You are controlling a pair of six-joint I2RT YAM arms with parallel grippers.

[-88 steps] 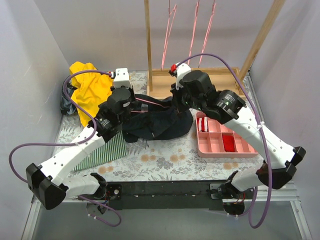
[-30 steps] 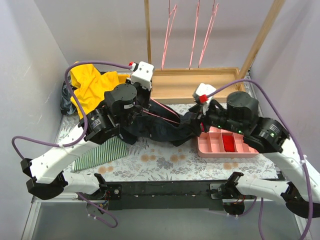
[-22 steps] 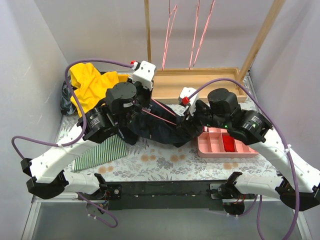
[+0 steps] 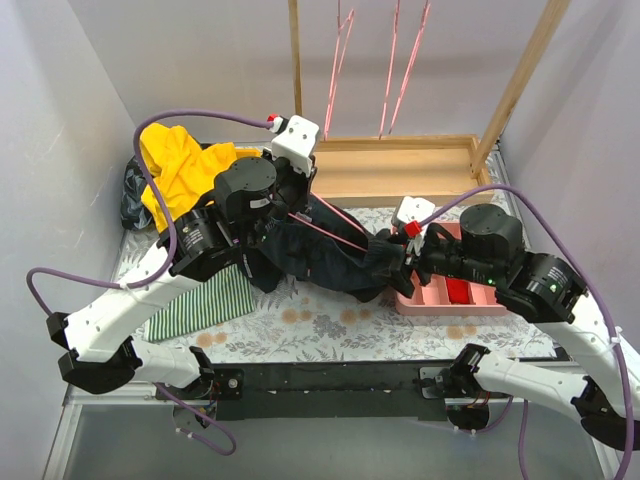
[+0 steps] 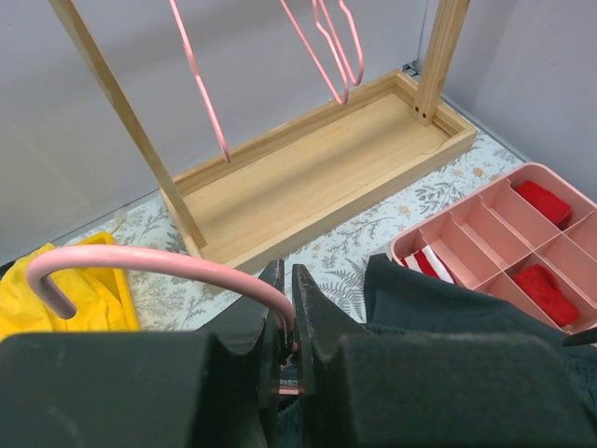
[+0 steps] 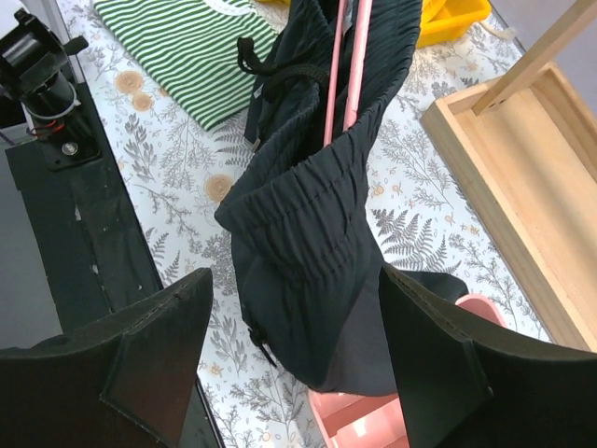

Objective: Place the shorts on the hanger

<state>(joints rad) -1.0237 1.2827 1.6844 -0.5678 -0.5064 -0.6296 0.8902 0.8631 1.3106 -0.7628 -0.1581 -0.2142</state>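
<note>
Now that the right gripper has backed off, jaws apart, the shorts hang on the hanger. The left gripper clamps the hanger; racking likely remains.

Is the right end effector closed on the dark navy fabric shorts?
No, the right end effector stands wide open, with the dark navy fabric shorts seen between its fingers.

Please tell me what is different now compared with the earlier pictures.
The left gripper, shut on the hanger, rose and moved to the right, lifting the shorts partly off the table. The right gripper drew away from the rack, to the right and nearer, and is open, facing the shorts. The yellow garment, striped cloth and pink tray stayed in place.
</note>
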